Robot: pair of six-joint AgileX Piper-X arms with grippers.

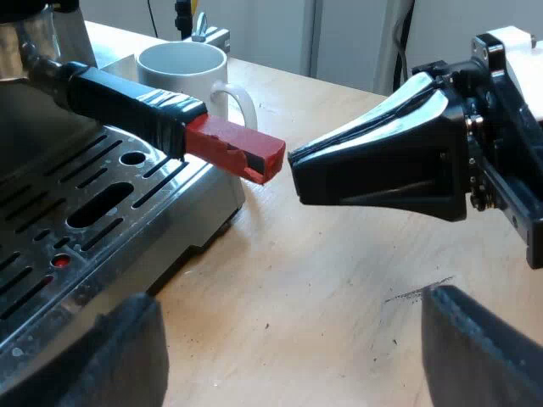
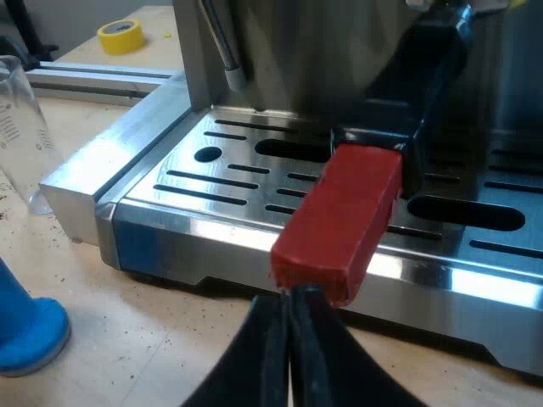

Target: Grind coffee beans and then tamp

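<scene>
Wooden tabletop, flecked with dark grounds, carrying all items.

Machine: steel body above a slotted drip tray. The tray's edge stands just above the tabletop.

Handle: dark and locked into the machine's front. It reaches out level above the tray. Its red end overhangs the tray's edge and sits above bare tabletop.

Right gripper: level with the red end and pointing straight at its end face. Its two black fingers are pressed together with nothing between them. The tips lie just at the red end; whether they touch it cannot be told.

Left gripper: above the tabletop beside the tray's corner and well short of the handle. Its fingers are spread wide apart and hold nothing.

Mug: white and upright, with its mouth up. It stands on the tabletop beside the machine and near an edge of the tabletop, beyond the red end.

Glass: clear and graduated, upright on the tabletop off the tray's corner.

Tamper: blue, resting on the tabletop near the glass and apart from the machine.

Wand: a thin metal tube hanging over the tray.

Tape roll: yellow, lying flat on the tabletop beyond the glass.
</scene>
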